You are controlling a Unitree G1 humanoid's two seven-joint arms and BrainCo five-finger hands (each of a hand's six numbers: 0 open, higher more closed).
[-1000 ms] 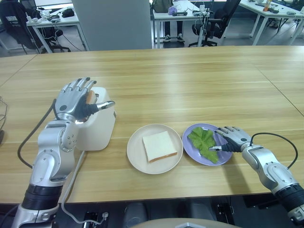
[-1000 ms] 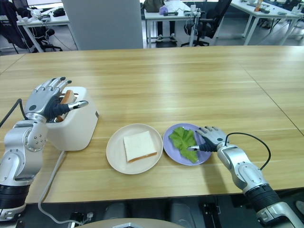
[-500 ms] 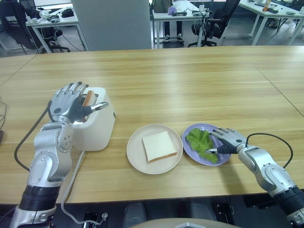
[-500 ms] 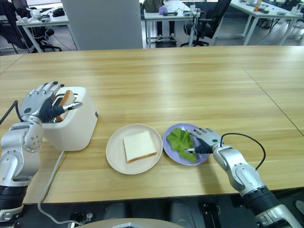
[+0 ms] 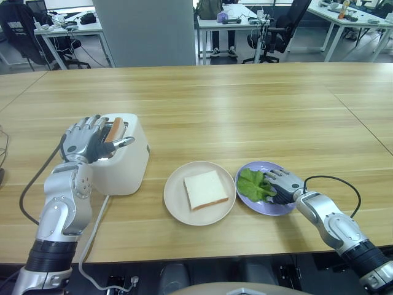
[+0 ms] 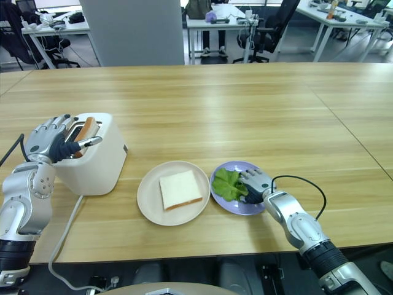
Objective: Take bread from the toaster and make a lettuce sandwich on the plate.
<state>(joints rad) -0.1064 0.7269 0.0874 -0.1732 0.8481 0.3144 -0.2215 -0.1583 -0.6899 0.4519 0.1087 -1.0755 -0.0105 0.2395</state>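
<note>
In the left eye view, your left hand [image 5: 86, 142] sits at the top left corner of the toaster [image 5: 126, 165], fingers spread beside the browned slice [image 5: 114, 129] standing in the slot. You cannot tell whether it actually has hold of that slice. Half a second ago this hand was a little higher, and a second ago it was slightly higher still. Your right hand [image 5: 284, 186] lies low over the purple plate [image 5: 270, 211], forearm stretched out along the table.

In the right eye view, your right hand [image 6: 255, 184] is curled shut on the lettuce [image 6: 227, 184], which is bunched at the plate's left side. A second ago the leaf lay spread flat and the hand was at the plate's right edge. The white bread [image 6: 180, 189] lies flat on the cream plate [image 6: 147, 198], just beside the purple one, as before.
</note>
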